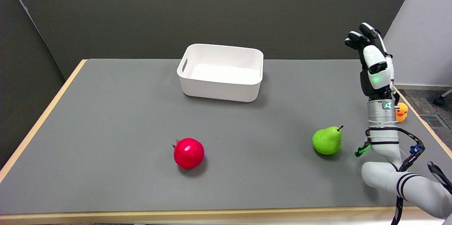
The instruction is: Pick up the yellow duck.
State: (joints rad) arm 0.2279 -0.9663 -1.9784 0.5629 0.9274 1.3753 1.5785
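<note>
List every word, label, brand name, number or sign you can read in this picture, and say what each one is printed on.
None can be read.
White bin: no print shows.
Pomegranate, pear, yellow duck: no labels.
Right hand: only green lights, no lettering.
Table: bare grey.

Lab: bare table (106, 112), plain walls

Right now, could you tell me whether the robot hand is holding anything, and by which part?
Nothing is held: the robot hand is raised in the air, and the duck sits on the table.
</note>
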